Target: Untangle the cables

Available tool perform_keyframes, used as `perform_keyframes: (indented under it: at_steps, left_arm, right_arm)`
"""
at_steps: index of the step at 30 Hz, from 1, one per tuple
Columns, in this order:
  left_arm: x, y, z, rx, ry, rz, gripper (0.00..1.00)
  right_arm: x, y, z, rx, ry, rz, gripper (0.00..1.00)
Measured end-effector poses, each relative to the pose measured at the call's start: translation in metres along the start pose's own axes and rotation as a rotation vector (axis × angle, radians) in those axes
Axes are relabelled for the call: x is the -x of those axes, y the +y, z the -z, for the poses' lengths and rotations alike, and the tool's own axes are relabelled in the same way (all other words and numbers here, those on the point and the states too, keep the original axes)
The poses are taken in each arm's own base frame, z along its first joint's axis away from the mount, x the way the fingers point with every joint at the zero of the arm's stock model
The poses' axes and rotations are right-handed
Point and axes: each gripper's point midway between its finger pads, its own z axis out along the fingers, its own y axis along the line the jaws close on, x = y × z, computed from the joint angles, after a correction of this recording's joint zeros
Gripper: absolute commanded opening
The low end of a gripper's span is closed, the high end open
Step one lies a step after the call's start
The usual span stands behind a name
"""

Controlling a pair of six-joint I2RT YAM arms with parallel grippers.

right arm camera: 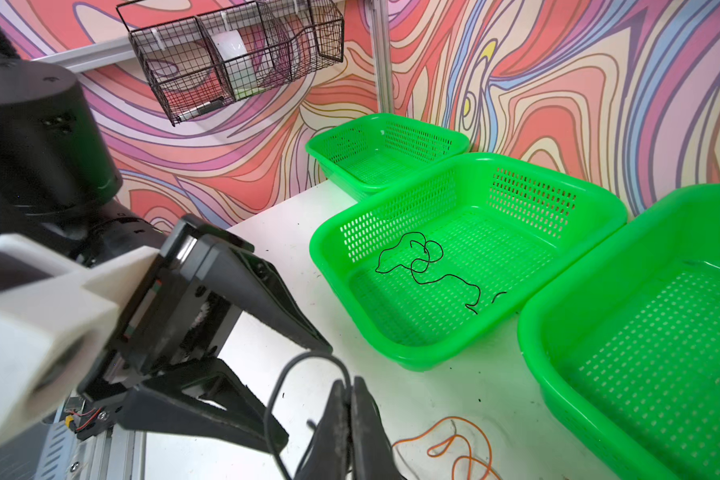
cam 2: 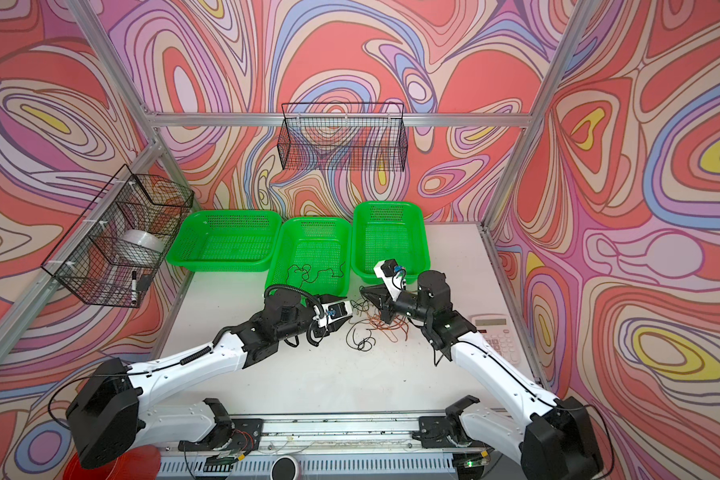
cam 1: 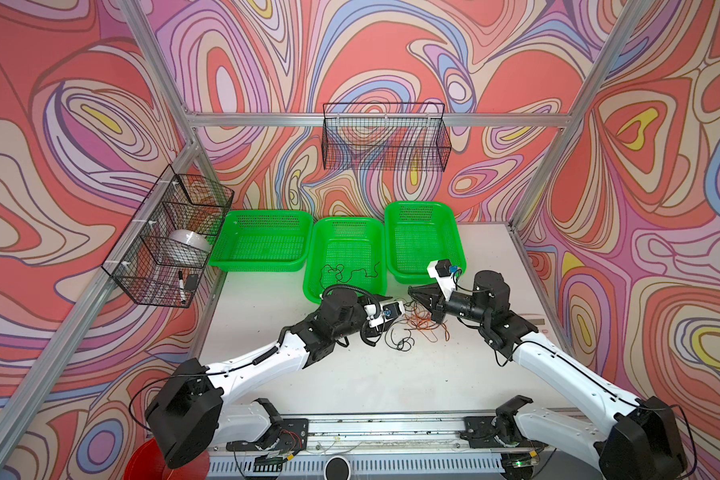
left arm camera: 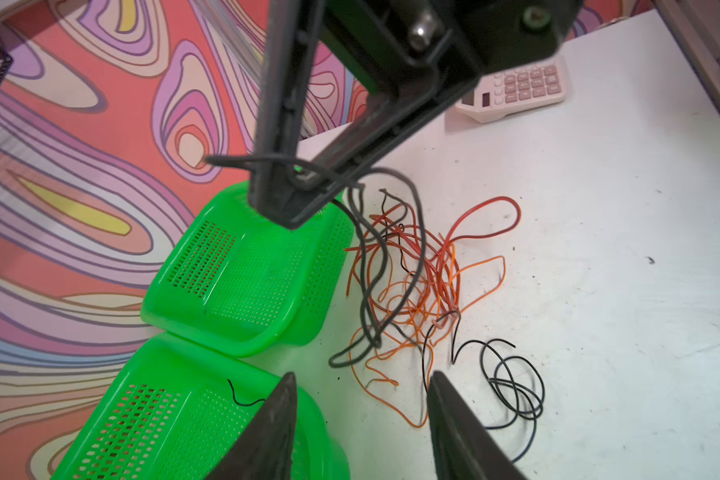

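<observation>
black cable [right arm camera: 427, 266]: loose squiggle, flat in middle basket [right arm camera: 474, 164] | second black cable [left arm camera: 512, 384]: coils on table [left arm camera: 620, 311], one strand raised, pinched in right gripper [right arm camera: 352, 392] | red cable [left arm camera: 495, 199] + orange cable [left arm camera: 503, 270]: tangled heap on table, crossing second black cable

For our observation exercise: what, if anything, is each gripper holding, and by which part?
Right gripper pinches a black cable partway along its length; left gripper is open, holding nothing.

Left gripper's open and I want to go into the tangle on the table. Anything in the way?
Nothing solid. The left gripper stands open well higher than the tangled cables on the white table. Only the black strand pinched by the shut right gripper hangs down across the pile.
</observation>
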Motion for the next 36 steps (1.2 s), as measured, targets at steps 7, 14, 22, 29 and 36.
perform_keyframes:
  at_steps: [7, 14, 22, 29, 36]
  left_arm:
    - [0.023, 0.01, 0.001, 0.04, -0.092, 0.093, 0.44]
    - [0.05, 0.022, -0.012, 0.033, -0.171, 0.22, 0.46]
    - [0.053, 0.023, -0.027, 0.013, -0.193, 0.379, 0.46]
    - [0.055, 0.014, -0.046, -0.015, -0.206, 0.444, 0.45]
    - [0.054, 0.019, -0.049, 0.016, -0.214, 0.469, 0.28]
  right_arm:
    - [-0.002, -0.007, -0.003, -0.028, 0.004, -0.007, 0.0]
    - [0.004, -0.02, -0.002, -0.1, -0.021, 0.003, 0.0]
    - [0.009, -0.033, -0.001, -0.203, -0.04, 0.016, 0.0]
    - [0.018, -0.029, -0.006, -0.246, -0.045, 0.076, 0.0]
    - [0.023, -0.027, -0.006, -0.28, -0.048, 0.137, 0.0]
